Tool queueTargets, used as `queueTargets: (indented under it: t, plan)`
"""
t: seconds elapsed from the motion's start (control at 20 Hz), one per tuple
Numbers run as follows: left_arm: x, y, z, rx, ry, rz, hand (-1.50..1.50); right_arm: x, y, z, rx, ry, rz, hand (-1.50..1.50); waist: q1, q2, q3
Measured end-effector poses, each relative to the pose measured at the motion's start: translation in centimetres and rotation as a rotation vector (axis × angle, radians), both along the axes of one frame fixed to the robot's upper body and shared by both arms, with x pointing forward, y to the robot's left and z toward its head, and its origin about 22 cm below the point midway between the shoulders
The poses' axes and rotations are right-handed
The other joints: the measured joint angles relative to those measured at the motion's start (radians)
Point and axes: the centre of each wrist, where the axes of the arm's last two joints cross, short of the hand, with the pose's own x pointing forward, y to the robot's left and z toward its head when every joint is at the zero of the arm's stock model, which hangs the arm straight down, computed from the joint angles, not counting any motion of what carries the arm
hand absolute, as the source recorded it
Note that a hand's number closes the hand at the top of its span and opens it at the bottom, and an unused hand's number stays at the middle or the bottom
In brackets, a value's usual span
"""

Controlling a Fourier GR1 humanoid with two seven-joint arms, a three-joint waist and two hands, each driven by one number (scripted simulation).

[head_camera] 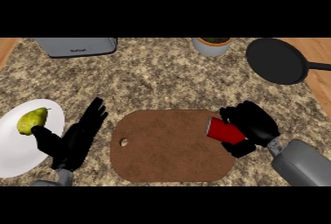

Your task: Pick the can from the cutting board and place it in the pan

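One hand, the right hand (pixel 253 124), curls round the red can (pixel 224 130) at the cutting board's (pixel 169 146) right edge; a tilted can might slip in transit. Toward the pan (pixel 276 60), upper right, nothing intervenes. Left hand (pixel 77 135) rests open beside the plate (pixel 19 153) bearing a pear (pixel 31 121); toaster (pixel 76 46) and pot (pixel 211 45) stand along the bench's (pixel 161 83) top.

Kitchen: granite counter (pixel 161 83); toaster (pixel 76 47); pan (pixel 276 60); cutting board (pixel 168 148).
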Motion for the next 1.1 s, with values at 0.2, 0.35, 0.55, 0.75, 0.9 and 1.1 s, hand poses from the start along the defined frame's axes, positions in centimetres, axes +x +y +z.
queueTargets:
  t: [0.2,0.35,0.55,0.75,0.9,1.1]
  plan:
    - [-0.1,-0.1,0.0,0.007,-0.003,-0.009,0.0,-1.1,-5.2,1.9,0.193,-0.128,-0.035,1.5,0.001,0.001,-0.002]
    - [0.2,0.1,0.4,0.01,-0.004,-0.014,0.0,-2.2,-8.1,2.8,0.358,-0.168,-0.07,1.5,0.01,0.003,-0.002]
    - [0.5,-0.3,0.9,0.0,-0.005,-0.031,0.0,-3.3,-11.5,4.0,0.581,-0.154,-0.116,1.5,0.025,0.005,-0.003]
    - [0.7,-1.3,1.0,0.004,-0.019,-0.065,0.0,-3.6,-15.7,4.0,0.743,-0.121,-0.182,1.5,0.06,0.011,-0.004]
    - [0.9,-1.7,1.3,0.003,-0.015,-0.087,0.0,-3.1,-18.7,3.4,0.822,-0.106,-0.229,1.5,0.083,0.014,-0.005]
    - [1.4,-2.1,1.2,0.004,-0.016,-0.107,0.0,-1.3,-21.9,2.8,0.815,-0.149,-0.266,1.5,0.104,0.018,-0.005]
